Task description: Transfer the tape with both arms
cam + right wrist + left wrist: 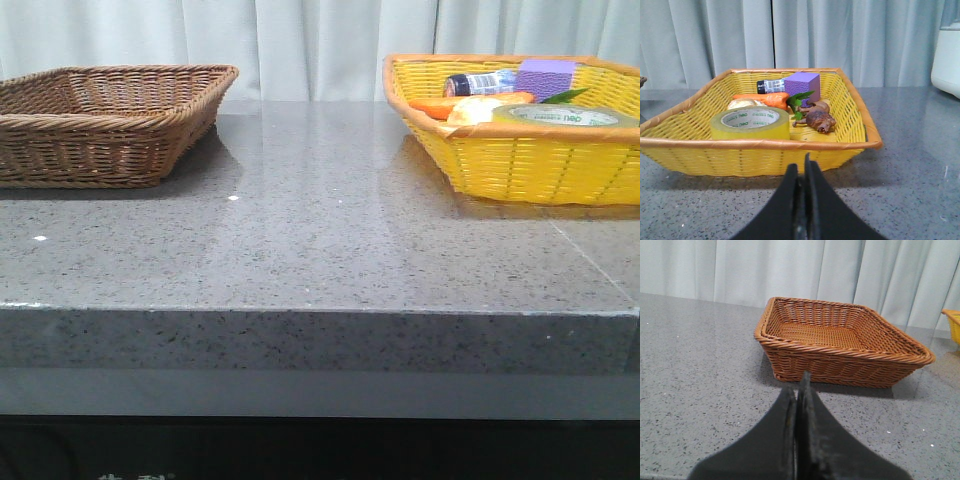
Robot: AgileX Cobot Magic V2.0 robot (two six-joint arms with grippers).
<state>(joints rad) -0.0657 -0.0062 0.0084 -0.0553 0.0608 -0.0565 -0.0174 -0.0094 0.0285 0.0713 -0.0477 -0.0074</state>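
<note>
Tape: the tape (750, 124) lies flat in the yellow basket (760, 157), in the near corner just behind the rim, centre-left of the right wrist frame; in the front view it (566, 117) shows as a low disc at the upper right, just above the basket's front rim.
Neighbours in the basket: a carrot (761, 99) and a pale round item lie just behind the tape; a purple block (802, 86) and a small bottle (771, 85) sit at the back; a brown lumpy object (816, 119) rests beside the tape, apart from it.
Right gripper: the right gripper (803, 172) has its fingers pressed together, holding nothing, outside the basket's front rim at the bottom centre of its frame.
Left gripper: the left gripper (797, 400) is likewise closed on nothing, facing the brown basket (840, 342), which looks empty.
Table: the grey stone table (320, 230) spans the frame, brown basket upper left, yellow basket upper right, well apart.
Step in hand: judged as the very start; the tape is untouched.
Next move: the right gripper would need to spread its fingers, clear the rim and come down over the tape's wall, avoiding the carrot, before any handover toward the left arm.
</note>
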